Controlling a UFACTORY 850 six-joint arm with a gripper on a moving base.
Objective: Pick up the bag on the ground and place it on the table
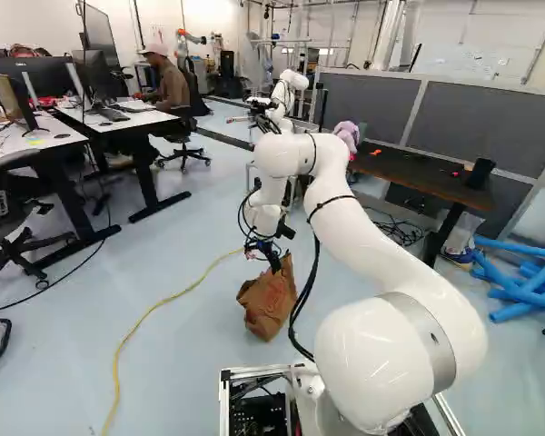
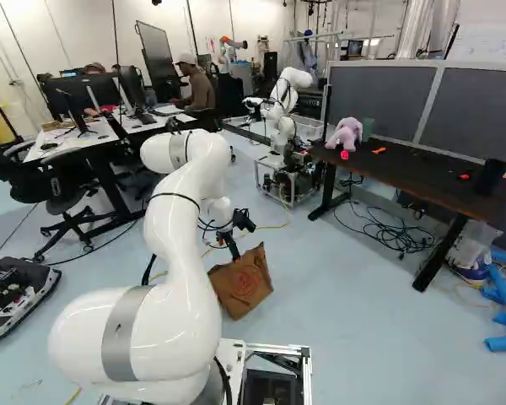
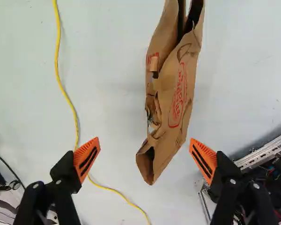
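Your gripper (image 2: 234,255) has its fingers wide apart near the brown bag (image 2: 241,287). Bag's on the floor (image 2: 379,337) (kinda crumpled).

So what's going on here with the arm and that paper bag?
The white arm reaches down to the brown bag, which is on the floor. Its gripper is open, with both orange pads clear of the bag. Nothing is gripped yet, and the dark table still awaits it.
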